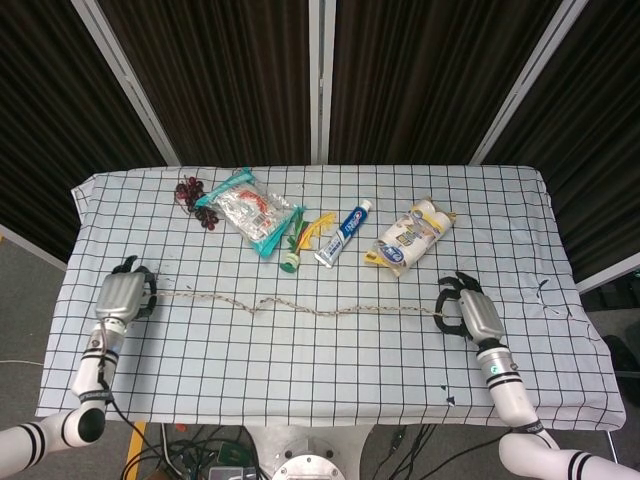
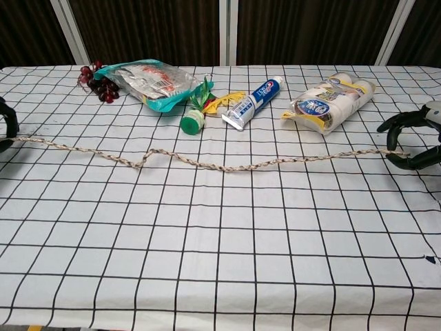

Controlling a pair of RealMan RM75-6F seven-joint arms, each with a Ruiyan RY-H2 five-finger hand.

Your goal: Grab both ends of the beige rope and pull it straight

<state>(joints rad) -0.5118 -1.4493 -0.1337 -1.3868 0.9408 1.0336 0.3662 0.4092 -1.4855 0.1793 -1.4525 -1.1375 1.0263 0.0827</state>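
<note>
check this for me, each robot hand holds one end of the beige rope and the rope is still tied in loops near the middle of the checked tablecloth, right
Not quite. The left robot hand and the right robot hand do each hold an end of the beige braided rope, but it has no loops now. The head view shows it running almost straight over the black-and-white checked tablecloth, with only slight bends left near the middle.
</note>
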